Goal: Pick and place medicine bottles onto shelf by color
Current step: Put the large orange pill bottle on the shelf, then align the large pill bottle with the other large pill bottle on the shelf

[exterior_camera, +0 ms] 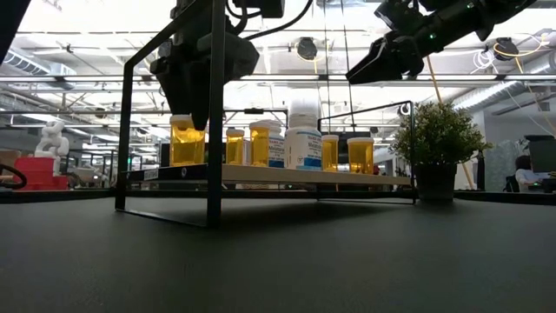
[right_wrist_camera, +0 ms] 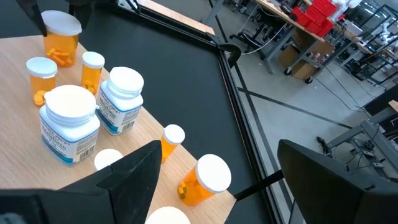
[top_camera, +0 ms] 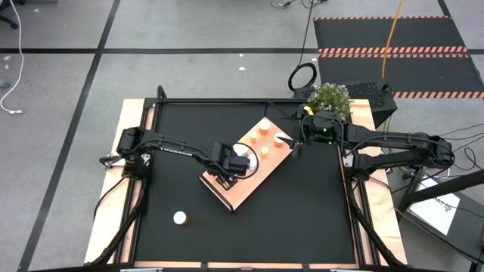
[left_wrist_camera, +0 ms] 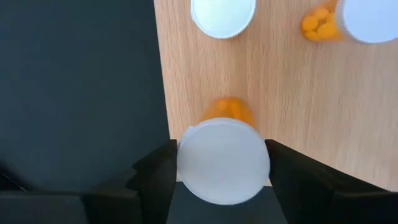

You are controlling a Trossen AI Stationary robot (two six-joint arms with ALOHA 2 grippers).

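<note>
Orange plastic medicine bottle (left_wrist_camera: 225, 155) with white cap sits at light-wood shelf (top_camera: 261, 168) near-left edge, left claw (top_camera: 229, 171) fingers closed around it. Light, rigid, slick; grip body below cap. Right claw (top_camera: 300, 143) open, idle far right.

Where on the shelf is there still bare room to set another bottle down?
The shelf is bare at its near end, between the left gripper and the near corner. The far end beside the right gripper is crowded with orange bottles and white bottles.
</note>
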